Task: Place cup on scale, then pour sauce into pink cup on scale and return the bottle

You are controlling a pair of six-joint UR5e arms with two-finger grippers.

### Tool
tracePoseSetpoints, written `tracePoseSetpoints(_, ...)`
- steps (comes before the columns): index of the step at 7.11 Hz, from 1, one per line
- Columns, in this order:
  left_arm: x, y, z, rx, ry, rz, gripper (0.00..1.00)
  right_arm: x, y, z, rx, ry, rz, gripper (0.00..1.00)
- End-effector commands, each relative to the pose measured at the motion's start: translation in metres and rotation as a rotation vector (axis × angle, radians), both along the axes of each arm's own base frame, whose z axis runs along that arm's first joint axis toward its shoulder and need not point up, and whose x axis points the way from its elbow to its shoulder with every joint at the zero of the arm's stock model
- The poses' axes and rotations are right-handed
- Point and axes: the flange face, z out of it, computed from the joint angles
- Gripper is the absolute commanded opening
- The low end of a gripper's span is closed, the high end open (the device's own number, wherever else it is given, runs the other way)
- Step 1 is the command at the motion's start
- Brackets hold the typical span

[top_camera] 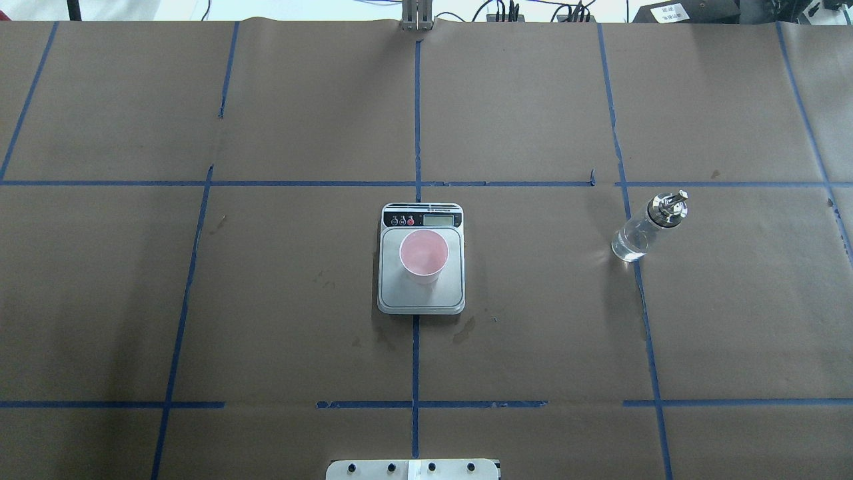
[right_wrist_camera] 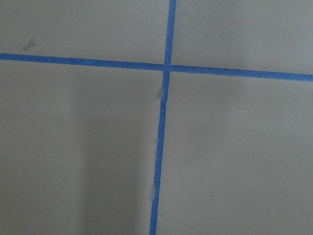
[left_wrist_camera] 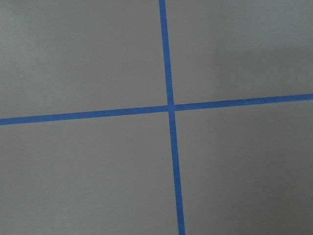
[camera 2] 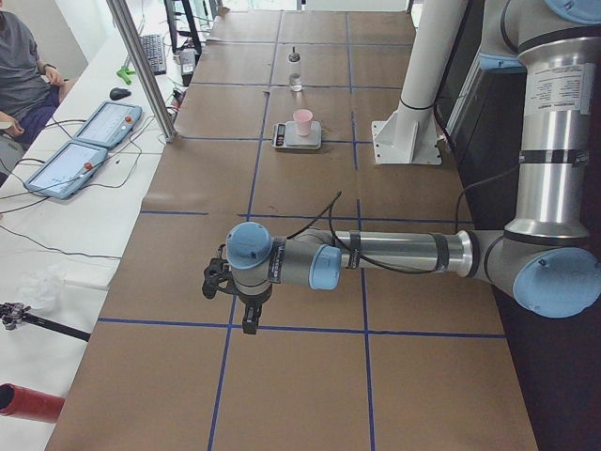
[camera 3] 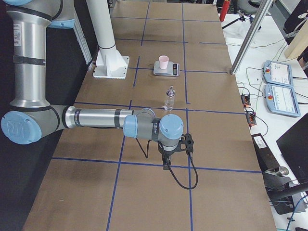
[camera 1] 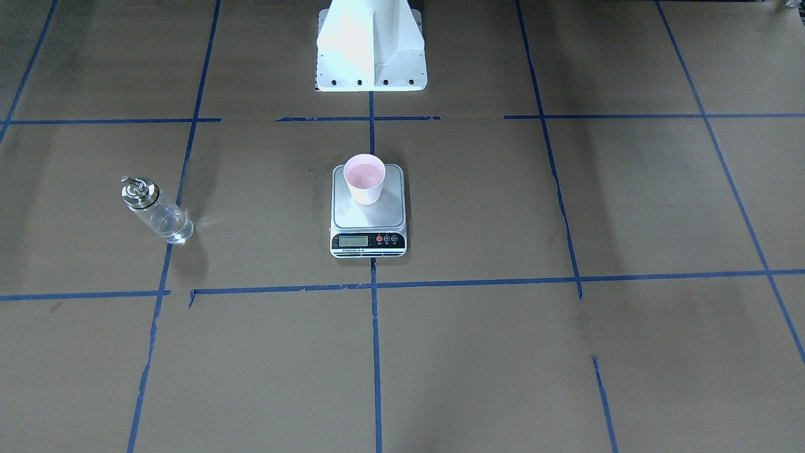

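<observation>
The pale pink cup [top_camera: 424, 256] stands upright on the silver platform of the scale [top_camera: 421, 297] at the table's middle; it also shows in the front view [camera 1: 364, 178]. The clear glass bottle [top_camera: 646, 227] with its silver cap stands upright on the paper to the robot's right, apart from the scale, also in the front view [camera 1: 154, 210]. My left gripper [camera 2: 249, 324] hangs over the table's left end, far from the scale. My right gripper [camera 3: 166, 163] hangs over the right end, short of the bottle [camera 3: 169, 98]. I cannot tell whether either gripper is open or shut.
Brown paper with blue tape lines covers the table. The white robot base [camera 1: 371, 47] stands behind the scale. Two teach pendants [camera 2: 89, 141], cables and a metal post [camera 2: 146, 66] lie along the operators' side. A seated person [camera 2: 23, 66] is at the far left.
</observation>
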Motion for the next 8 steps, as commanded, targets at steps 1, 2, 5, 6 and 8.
tracePoseSetpoints(1,-0.002,0.000,-0.004,0.009,-0.001,-0.001,1.00,0.000,0.000,0.000,0.000,0.000,0.000,1.00)
tracePoseSetpoints(2,-0.002,0.000,-0.003,0.008,-0.001,-0.001,1.00,0.000,0.000,0.000,0.000,0.000,0.000,1.00)
tracePoseSetpoints(5,-0.002,0.000,-0.002,0.006,-0.001,-0.001,1.00,-0.001,0.006,0.012,-0.026,0.000,-0.002,1.00)
tracePoseSetpoints(6,-0.002,0.001,-0.001,0.006,-0.001,0.000,1.00,-0.001,0.005,0.011,-0.014,0.002,-0.002,1.00)
tracePoseSetpoints(8,-0.001,0.002,-0.001,0.003,-0.001,0.000,1.00,-0.001,0.002,0.029,0.017,0.005,-0.001,1.00)
